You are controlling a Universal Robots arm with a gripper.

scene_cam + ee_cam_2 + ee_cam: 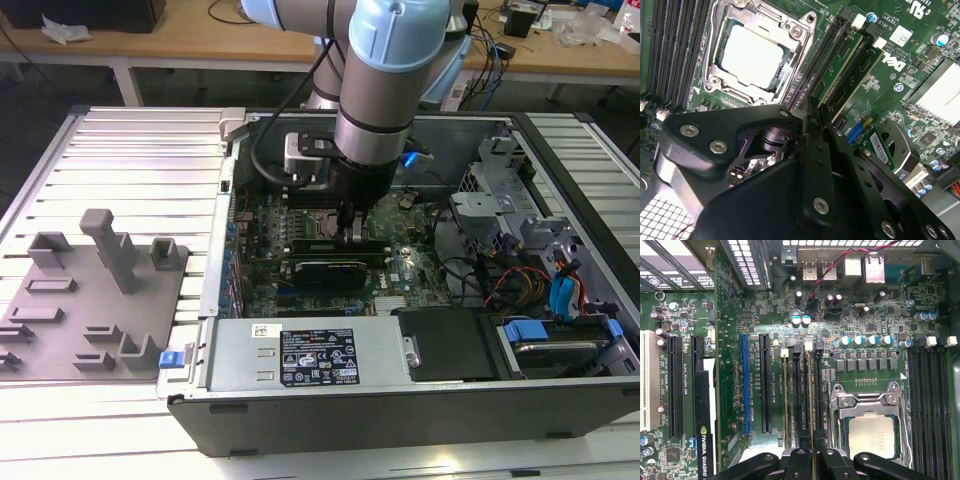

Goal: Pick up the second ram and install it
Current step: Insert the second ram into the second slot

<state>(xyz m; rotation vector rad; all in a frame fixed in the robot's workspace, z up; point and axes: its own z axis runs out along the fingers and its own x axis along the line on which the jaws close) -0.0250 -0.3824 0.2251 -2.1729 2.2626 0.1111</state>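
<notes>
The fingers [813, 460] are pinching the second ram [813, 405] edge-on. It is standing in a slot just beside the processor socket [871, 425], at its 9 o'clock in the first wrist view.

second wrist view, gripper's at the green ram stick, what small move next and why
Probably a short, straight push down: the gripper sits at the long green ram stick, which already stands in its black slot beside the silver processor socket. Whether its white end clip has latched I can't tell.
</notes>
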